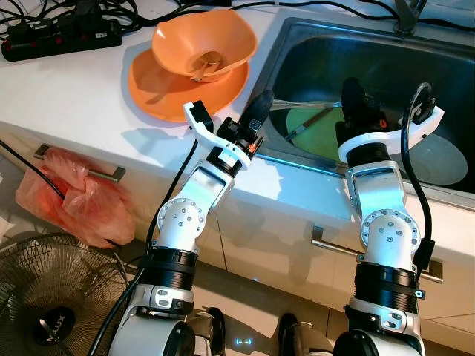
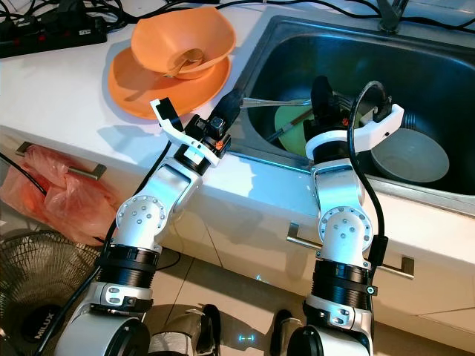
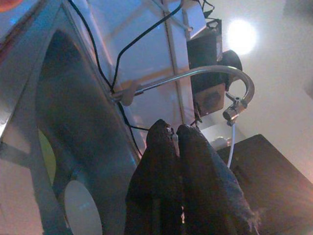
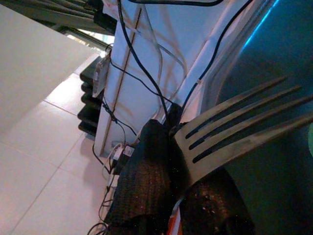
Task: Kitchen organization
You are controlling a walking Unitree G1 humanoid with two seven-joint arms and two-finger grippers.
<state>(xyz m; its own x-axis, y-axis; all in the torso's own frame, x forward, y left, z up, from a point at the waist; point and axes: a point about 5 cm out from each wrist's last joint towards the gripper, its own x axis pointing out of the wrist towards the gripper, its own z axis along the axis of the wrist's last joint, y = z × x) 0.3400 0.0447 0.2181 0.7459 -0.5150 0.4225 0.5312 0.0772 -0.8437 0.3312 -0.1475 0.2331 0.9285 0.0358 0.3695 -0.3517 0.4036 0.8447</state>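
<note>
Both end effectors at the sink (image 1: 445, 194)
Right end effector (image 4: 183, 161) clamps a fork (image 4: 234, 132), seen clearly by its wrist; left end effector (image 3: 176, 147) is pressed together.

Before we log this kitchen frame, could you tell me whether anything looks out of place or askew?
Yes: the orange bowl sits tilted on the orange plate rather than nested flat. In the sink, utensils lie loose across the green plate, and the right gripper holds a fork.

Both eye views look steeply down from the head onto the counter (image 1: 67, 89) and sink (image 1: 438, 59), sharing nearly the same scene, slightly offset sideways. Each wrist view sits close behind its jaws, angled upward past the sink wall (image 3: 78, 122).
</note>
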